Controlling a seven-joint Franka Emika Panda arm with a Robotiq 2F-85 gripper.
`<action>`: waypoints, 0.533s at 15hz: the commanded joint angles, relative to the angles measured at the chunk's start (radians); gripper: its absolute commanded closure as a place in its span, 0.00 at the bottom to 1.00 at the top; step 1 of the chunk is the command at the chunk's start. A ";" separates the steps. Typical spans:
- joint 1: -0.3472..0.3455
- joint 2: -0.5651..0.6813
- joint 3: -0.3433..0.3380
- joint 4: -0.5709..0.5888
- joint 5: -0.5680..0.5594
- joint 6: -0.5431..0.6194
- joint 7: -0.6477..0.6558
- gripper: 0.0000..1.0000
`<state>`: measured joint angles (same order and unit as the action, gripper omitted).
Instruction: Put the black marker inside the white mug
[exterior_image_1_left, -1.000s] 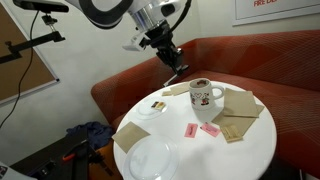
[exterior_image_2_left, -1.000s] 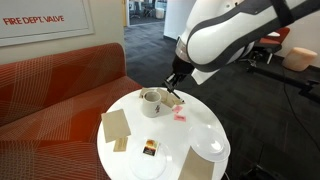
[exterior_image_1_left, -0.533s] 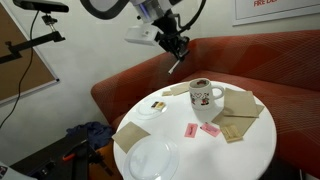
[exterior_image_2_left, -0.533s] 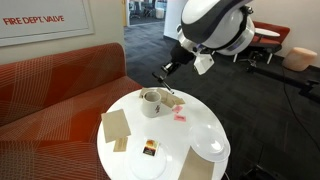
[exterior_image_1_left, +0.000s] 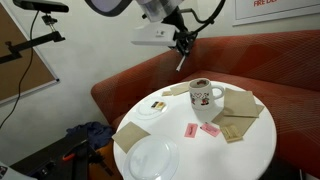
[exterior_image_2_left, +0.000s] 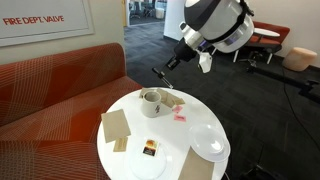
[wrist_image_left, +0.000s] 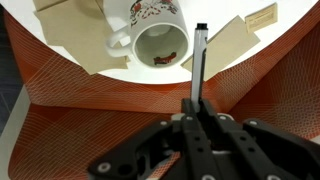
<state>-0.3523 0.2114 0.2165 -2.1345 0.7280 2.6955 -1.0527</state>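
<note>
My gripper (exterior_image_1_left: 181, 55) hangs in the air above the far side of the round white table (exterior_image_1_left: 255, 145), shut on the black marker (wrist_image_left: 199, 62), which sticks out from between the fingers. It also shows in an exterior view (exterior_image_2_left: 163, 71). The white mug (exterior_image_1_left: 201, 96) with a red design stands upright on the table, below and a little right of the gripper; it shows in the other exterior view too (exterior_image_2_left: 150, 101). In the wrist view the mug (wrist_image_left: 152, 38) lies just left of the marker's tip, its white inside open to the camera.
Brown paper napkins (exterior_image_1_left: 238, 104) lie around the mug. White plates (exterior_image_1_left: 152, 158) sit at the table's near side, a small plate (exterior_image_1_left: 152, 108) at left. Pink packets (exterior_image_1_left: 209, 129) lie near the mug. An orange sofa (exterior_image_1_left: 260, 55) curves behind the table.
The gripper has risen and moved to the right with the marker, from beside the mug to higher above the table's far edge. The mug and other things have not moved.
</note>
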 joint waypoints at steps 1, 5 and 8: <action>0.002 0.000 0.001 0.000 0.000 0.000 0.000 0.88; -0.032 0.036 0.053 0.044 0.195 0.030 -0.177 0.97; -0.066 0.050 0.082 0.083 0.413 0.002 -0.405 0.97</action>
<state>-0.3699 0.2367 0.2570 -2.1056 0.9792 2.7106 -1.2762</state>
